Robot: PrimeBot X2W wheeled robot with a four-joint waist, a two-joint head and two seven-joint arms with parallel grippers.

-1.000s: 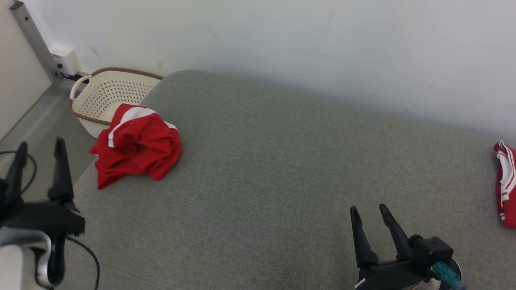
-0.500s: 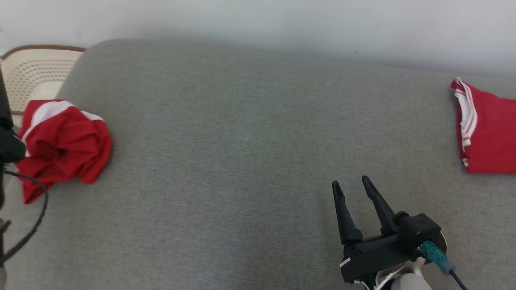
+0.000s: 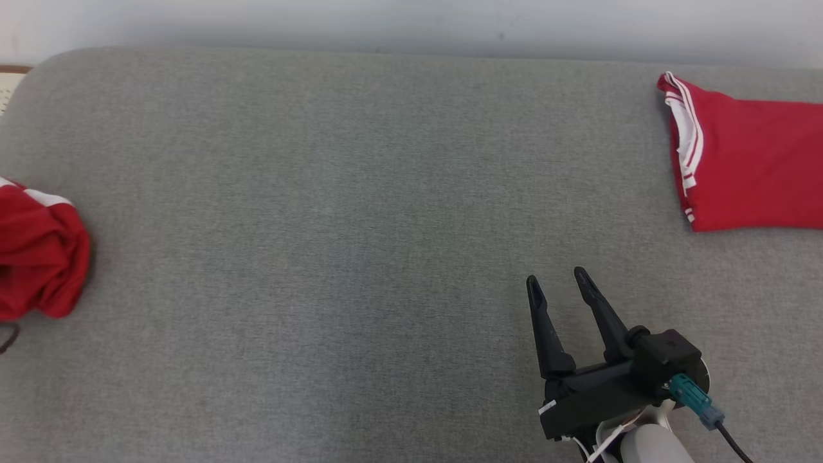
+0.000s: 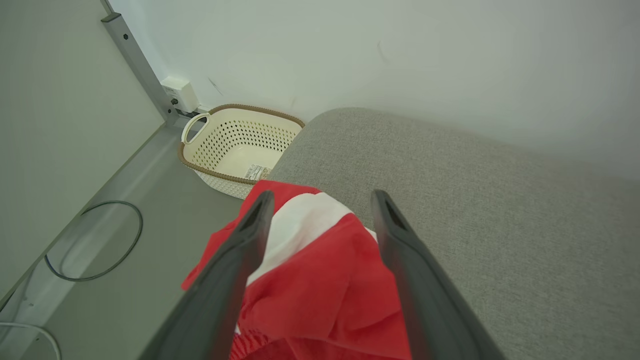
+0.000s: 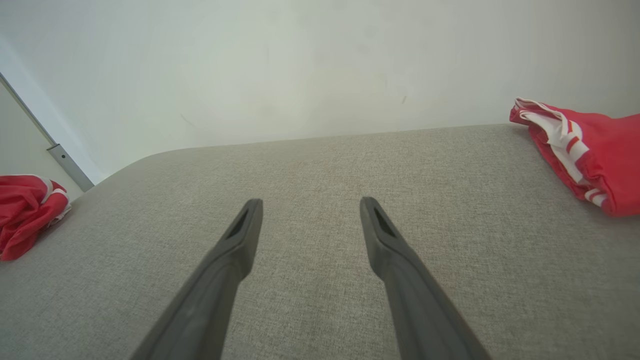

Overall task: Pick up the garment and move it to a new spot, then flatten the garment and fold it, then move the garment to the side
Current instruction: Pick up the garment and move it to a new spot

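The crumpled garment (image 3: pixel 40 257) is a bright red cloth with broad white bands, bunched into a rumpled heap of folds at the far left end of the grey pad (image 3: pixel 360 225), near its rounded corner. In the head view the picture's edge cuts it off. Heaped as it is, it has no clear long axis and points no plain way. In the left wrist view its white band lies on the side toward the basket (image 4: pixel 250 106), and a red flap hangs past the pad's edge. The left gripper (image 4: pixel 320 200) hangs over this heap with its two dark fingers spread wide and nothing clasped between them (whether the tips touch the cloth I cannot tell). The right gripper (image 3: pixel 559 283) stands released too, fingers well apart above bare pad, well away from both cloths. There are two red garments in all. The second is a folded garment (image 3: pixel 749 161) lying flat at the far right end, its long axis running across the pad and its white-striped edge turned toward the middle. There is one cream perforated basket with a brown rim, standing on the floor beside the pad's left corner, and one dark cable (image 4: pixel 92 240) looped on the floor near it.
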